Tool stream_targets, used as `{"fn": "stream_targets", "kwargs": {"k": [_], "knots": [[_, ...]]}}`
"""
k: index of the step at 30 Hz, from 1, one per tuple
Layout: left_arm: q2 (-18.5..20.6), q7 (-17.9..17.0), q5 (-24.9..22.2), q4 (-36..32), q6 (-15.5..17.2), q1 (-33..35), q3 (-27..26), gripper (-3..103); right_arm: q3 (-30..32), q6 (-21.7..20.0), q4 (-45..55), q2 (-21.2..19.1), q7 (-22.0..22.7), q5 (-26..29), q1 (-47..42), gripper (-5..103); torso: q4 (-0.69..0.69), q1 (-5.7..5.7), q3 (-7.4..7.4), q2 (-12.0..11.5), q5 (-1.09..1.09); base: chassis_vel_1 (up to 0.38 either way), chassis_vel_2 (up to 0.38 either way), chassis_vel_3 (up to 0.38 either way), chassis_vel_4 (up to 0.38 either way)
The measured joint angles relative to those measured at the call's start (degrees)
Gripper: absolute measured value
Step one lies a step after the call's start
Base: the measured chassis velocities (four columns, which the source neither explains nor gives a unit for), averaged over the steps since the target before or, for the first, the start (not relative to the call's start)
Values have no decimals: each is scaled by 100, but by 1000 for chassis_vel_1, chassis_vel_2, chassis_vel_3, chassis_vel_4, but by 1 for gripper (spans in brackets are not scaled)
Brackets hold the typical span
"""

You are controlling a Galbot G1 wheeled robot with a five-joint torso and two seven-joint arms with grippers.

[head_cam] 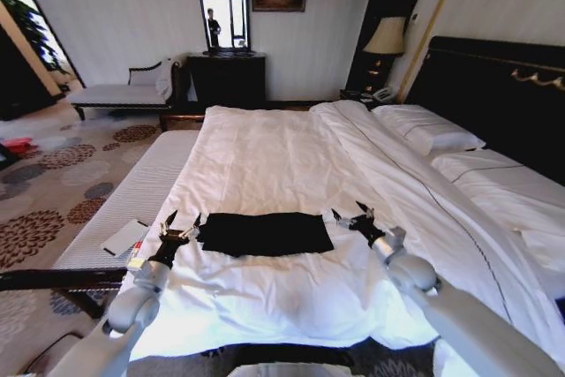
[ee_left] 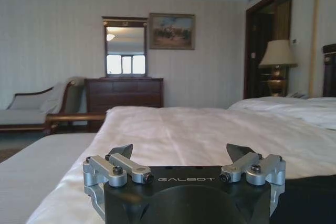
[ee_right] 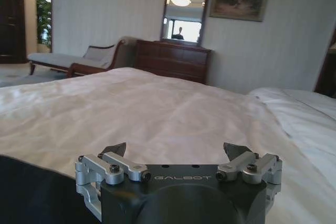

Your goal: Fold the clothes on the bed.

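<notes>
The clothes point(head_cam: 263, 233) are a black garment lying flat as a neat rectangle on the white duvet of the bed point(head_cam: 265, 156), near its foot. My left gripper point(head_cam: 182, 222) hovers open just off the garment's left edge. Off the garment's right edge my right gripper point(head_cam: 352, 213) is open too. Neither holds anything. In the left wrist view the left gripper point(ee_left: 181, 153) has spread fingers, with black cloth point(ee_left: 310, 200) beside it. In the right wrist view the right gripper point(ee_right: 176, 150) is spread as well, with black cloth point(ee_right: 37, 192) close by.
A padded bench point(head_cam: 132, 192) runs along the bed's left side with a white card point(head_cam: 124, 237) on it. Pillows point(head_cam: 428, 130) and a dark headboard point(head_cam: 503, 94) lie on the right. A chaise point(head_cam: 124, 90), dresser point(head_cam: 227, 79) and lamp point(head_cam: 386, 37) stand by the far wall.
</notes>
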Motion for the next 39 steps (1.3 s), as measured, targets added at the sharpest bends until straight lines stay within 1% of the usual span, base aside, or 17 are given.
{"fn": "stream_targets", "kwargs": {"k": [2, 3, 5, 7, 8, 13, 14, 17, 18, 22, 28, 34, 39], "knots": [[-74, 12, 2, -91, -4, 231, -151, 100, -450, -38, -284, 165, -20, 101, 516, 100, -1, 0, 0, 0, 0, 0, 0, 0, 0], [-74, 12, 2, -91, -4, 231, -151, 100, -450, -38, -284, 165, -20, 101, 516, 100, -1, 0, 0, 0, 0, 0, 0, 0, 0], [-106, 32, -10, -205, -9, 427, -306, 100, -883, -67, -583, 364, -20, 190, 1077, 100, 1, 0, 0, 0, -2, 0, 0, 0, 0], [-109, 56, -62, -309, -18, 572, -431, 100, -1191, -63, -843, 538, -39, 168, 1434, 100, 0, 0, 0, 0, -1, 0, 0, 0, 0], [-109, 56, -62, -309, -18, 572, -431, 100, -1191, -63, -843, 538, -39, 168, 1434, 100, 0, 0, 0, 0, -1, 0, 0, 0, 0], [-121, 208, -196, -556, -84, 995, -708, 100, -1864, 6, -1443, 928, -107, 114, 2072, 100, -3, 0, 0, -1, -1, 0, 0, 0, 0], [-121, 208, -196, -556, -84, 995, -708, 100, -1864, 6, -1443, 928, -107, 114, 2072, 100, -3, 0, 0, -1, -1, 0, 0, 0, 0], [-175, 363, -229, -683, -170, 1338, -848, 100, -2186, 155, -1792, 1135, -200, -128, 2285, 100, -3, -1, -1, 0, -1, 0, 0, 0, 0], [-175, 363, -229, -683, -170, 1338, -848, 100, -2186, 155, -1792, 1135, -200, -128, 2285, 100, -3, -1, -1, 0, -1, 0, 0, 0, 0], [-281, 411, -217, -688, -248, 1564, -928, 100, -2410, 263, -2036, 1354, -256, -330, 2414, 100, -4, -1, -1, 0, -1, 0, 0, 0, 0], [-336, 429, -222, -627, -291, 1631, -988, 100, -2727, 383, -2200, 1512, -292, -613, 2484, 100, -3, -1, -1, 0, -1, 0, 0, 0, 0], [-338, 429, -303, -609, -294, 1641, -1068, 100, -2734, 468, -2165, 1520, -317, -828, 2228, 100, -4, 0, 0, -1, 1, 0, 0, 0, 0], [-300, 424, -421, -545, -285, 1579, -1089, 100, -2528, 528, -1851, 1371, -321, -1069, 1744, 100, -4, -1, -1, 0, -1, 0, 0, 0, 0]]}}
